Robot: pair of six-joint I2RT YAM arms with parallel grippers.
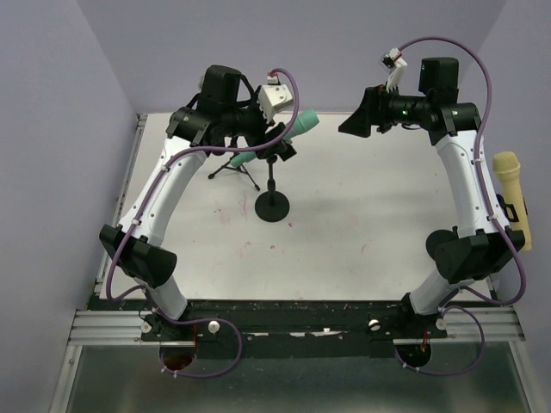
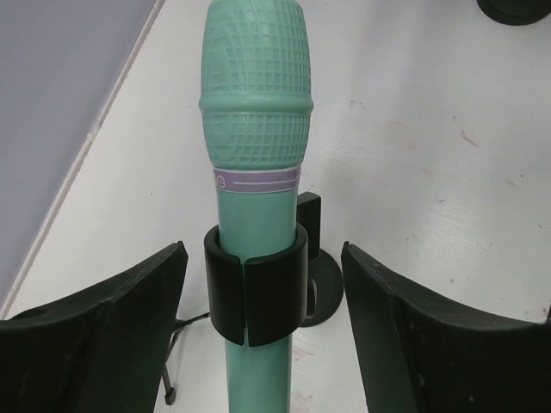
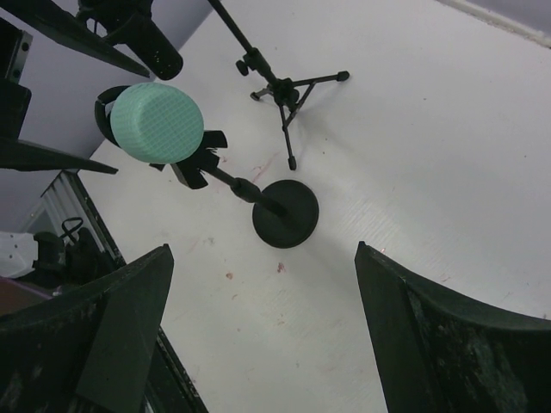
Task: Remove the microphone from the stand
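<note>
Left gripper (image 2: pixel 263 284) spread wide either side of the mic (image 2: pixel 256 103), nothing pinched yet.
We see the mic seated in the clip (image 2: pixel 256 288) on the stand (image 1: pixel 273 206), with our fingers level with the clip, not the handle. Close here and we likely squeeze the clip, then drag the stand over as we pull. Right gripper (image 3: pixel 263 284) hangs spread, well apart, steadying nothing.

White desk (image 1: pixel 362 215), faint red stains; round-base stand (image 1: pixel 273 207) and tripod stand (image 1: pixel 234 165) on it; yellow microphone (image 1: pixel 510 185) at right edge.
</note>
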